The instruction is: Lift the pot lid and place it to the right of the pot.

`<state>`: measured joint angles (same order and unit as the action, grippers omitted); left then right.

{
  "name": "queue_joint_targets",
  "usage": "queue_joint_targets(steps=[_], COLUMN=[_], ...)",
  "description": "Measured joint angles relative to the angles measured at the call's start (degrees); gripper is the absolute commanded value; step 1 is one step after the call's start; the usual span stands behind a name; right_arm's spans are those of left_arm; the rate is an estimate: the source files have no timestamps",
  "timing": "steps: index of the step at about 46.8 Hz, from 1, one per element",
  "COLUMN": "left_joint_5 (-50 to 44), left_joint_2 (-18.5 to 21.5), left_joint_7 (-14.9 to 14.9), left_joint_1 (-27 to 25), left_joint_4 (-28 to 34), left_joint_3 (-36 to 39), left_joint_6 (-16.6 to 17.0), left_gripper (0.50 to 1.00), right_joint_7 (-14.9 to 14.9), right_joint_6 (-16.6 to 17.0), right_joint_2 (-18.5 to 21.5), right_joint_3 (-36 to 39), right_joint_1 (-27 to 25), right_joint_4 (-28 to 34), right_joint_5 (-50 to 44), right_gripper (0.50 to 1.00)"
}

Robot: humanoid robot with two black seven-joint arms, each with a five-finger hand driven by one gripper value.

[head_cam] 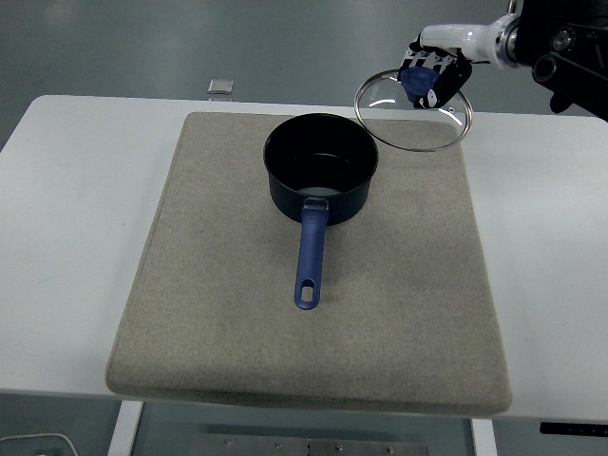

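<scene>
- Currently held: pot lid, glass with a metal rim and a blue knob; raised clear of the table, tilted, hanging over the far right corner of the mat.
- Right hand: enters from the right edge at the far side; fingers closed around the blue knob, gripping the lid from above. The white wrist segment and black arm trail off to the right.
- Left hand: not visible.
- Pot: dark blue, uncovered, standing upright on the mat, far of centre. Interior looks empty apart from a pale reflection near the handle side.
- Pot handle: blue, long axis running from the pot toward the near edge, with a hanging hole at the near end.
- Mat: grey-beige felt sheet covering the middle of the white table.
- Small grey object: sits just past the table's far edge, near the mat's far left corner, well apart from the work.
- Key relation: the lid sits to the right of and farther away than the pot, apart from its rim and not touching it. The bare mat directly right of the pot lies nearer than and below the lid.
- Judgement: lifting is done; placing remains. The coming move likely calls for bringing the lid nearer and down, levelling it before release so the rim lands flat beside the pot.
- Risk: a tilted rim touching first could roll or slide.
</scene>
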<state>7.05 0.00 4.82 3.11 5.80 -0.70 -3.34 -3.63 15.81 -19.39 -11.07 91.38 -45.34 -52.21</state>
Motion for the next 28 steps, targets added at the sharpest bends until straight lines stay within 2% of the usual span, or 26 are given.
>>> queue_joint_targets(steps=[19,28], left_joint_5=[0.0,0.0], left_joint_2=[0.0,0.0], left_joint_7=[0.0,0.0], left_joint_1=[0.0,0.0], left_joint_4=[0.0,0.0], left_joint_3=[0.0,0.0], left_joint_6=[0.0,0.0], left_gripper=[1.0,1.0], right_joint_7=[1.0,1.7], right_joint_6=[-0.9,-2.4], right_joint_2=[-2.7,-3.1], right_joint_3=[-0.4,-0.3], right_joint_1=[-4.6,-7.7], right_joint_4=[0.0,0.2], right_joint_5=[-0.1,-0.1], right_gripper=[0.5,0.5])
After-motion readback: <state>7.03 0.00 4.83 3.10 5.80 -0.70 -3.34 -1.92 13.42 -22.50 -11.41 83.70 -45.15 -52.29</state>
